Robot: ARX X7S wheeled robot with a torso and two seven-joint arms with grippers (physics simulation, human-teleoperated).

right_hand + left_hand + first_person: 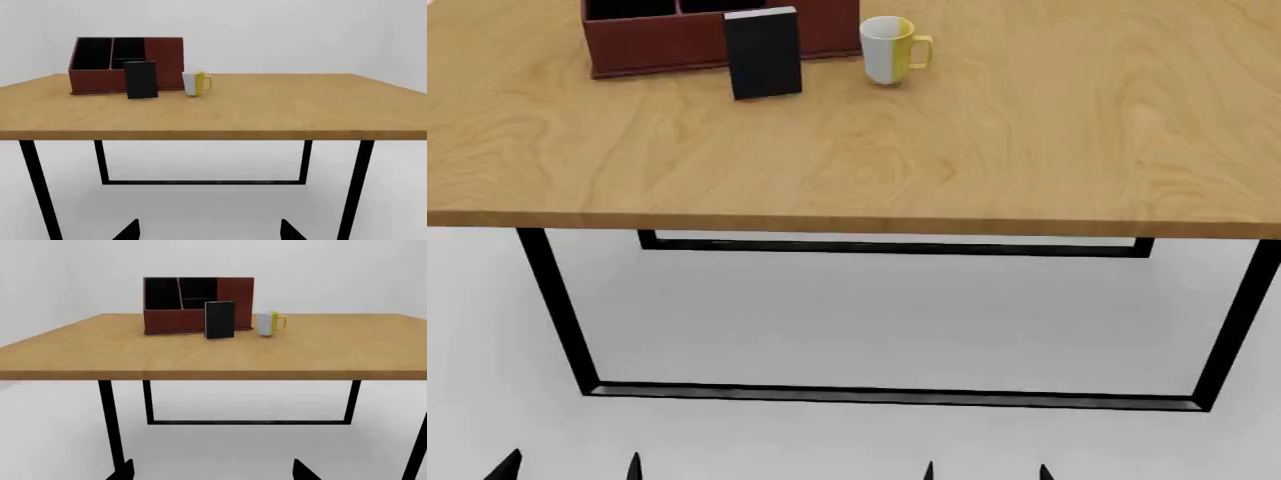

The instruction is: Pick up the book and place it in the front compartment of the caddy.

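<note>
1. The book stands upright on the tabletop, far ahead of both pincers. It is just in front of the caddy and may be touching its low front wall. I cannot tell for sure.
2. The left pincer and the right pincer hang low, below the tabletop's near edge. Only their dark tips show. In each wrist view the two tips sit well apart, so both pincers look wide, and they hold nothing.
3. The step now is to reach for the book. I think a pincer must first rise above the tabletop, then go forward.
4. The book stands more on the left pincer's side, so that arm looks like the easier one.
5. The mug sits near the book, on the side toward the right pincer. Come in from the other side so it does not get bumped.
6. Grab the book across its thin sides, up high. A push from the front may tip it over.
</note>
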